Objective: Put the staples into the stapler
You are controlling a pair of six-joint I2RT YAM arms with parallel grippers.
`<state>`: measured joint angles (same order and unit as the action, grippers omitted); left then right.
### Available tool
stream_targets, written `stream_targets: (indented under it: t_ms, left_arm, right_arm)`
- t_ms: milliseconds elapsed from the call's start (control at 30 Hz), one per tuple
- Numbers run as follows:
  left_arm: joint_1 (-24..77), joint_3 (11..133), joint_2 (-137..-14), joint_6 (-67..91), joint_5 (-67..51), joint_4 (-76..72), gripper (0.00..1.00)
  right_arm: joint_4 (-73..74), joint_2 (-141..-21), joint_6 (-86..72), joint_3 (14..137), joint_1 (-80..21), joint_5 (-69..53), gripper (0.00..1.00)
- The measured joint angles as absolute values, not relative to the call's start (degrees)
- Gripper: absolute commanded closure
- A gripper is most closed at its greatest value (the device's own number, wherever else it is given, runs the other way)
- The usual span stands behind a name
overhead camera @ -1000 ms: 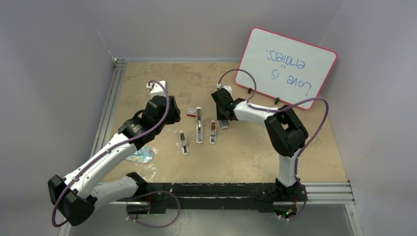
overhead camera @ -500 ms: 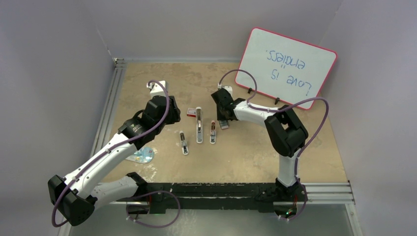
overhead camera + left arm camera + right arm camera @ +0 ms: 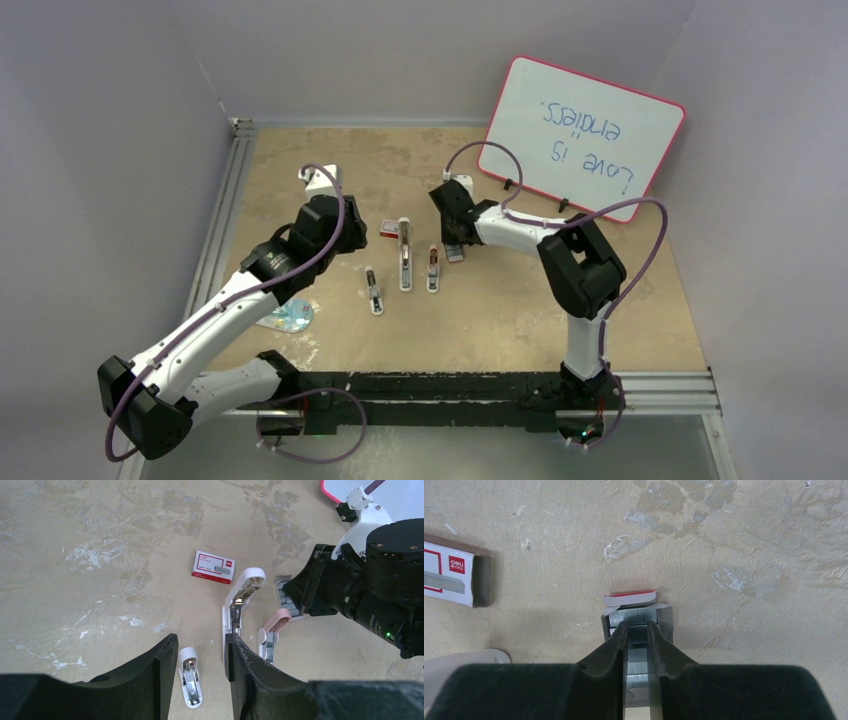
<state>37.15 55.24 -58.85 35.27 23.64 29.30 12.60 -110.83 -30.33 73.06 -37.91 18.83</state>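
Little had changed over the last second: in the top view the right end effector (image 3: 637,626) sat at the same spot just right of centre, with at most a slight nudge of the tray beneath it, and the left arm had not moved. That stillness read as a grasp being settled, not a carry begun.

In the right wrist view the fingers were drawn narrow, about one strip apart, with silvery staples (image 3: 636,616) between them. The strip still lay in its open grey tray (image 3: 665,620) at mid-frame, so nothing had been lifted. The grip looked closed on the strip, though how firmly could not be told.

The left end effector (image 3: 200,639) hung partly open and empty above the bench (image 3: 100,540), at the bottom of its own view. A small white stapler (image 3: 190,677) lay between its fingers below. The red box (image 3: 213,566) rested above centre, a long white stapler (image 3: 239,602) just below and right of it. The pink stapler (image 3: 272,630) lay open just beside the tray.

Loading had therefore not started. The strip first had to come clear of the tray.
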Motion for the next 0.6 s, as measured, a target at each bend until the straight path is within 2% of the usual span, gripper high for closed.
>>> stream_targets:
  t_ms: [467, 600]
  left_arm:
    - [37.1, 54.5, -58.8, 35.3, 23.6, 29.4, 0.61]
    - [37.1, 54.5, -58.8, 35.3, 23.6, 29.4, 0.61]
  right_arm:
    - [11.2, -103.0, -30.6, 72.4, -37.9, 22.0, 0.83]
    - [12.1, -98.8, -33.0, 68.2, -38.5, 22.3, 0.83]
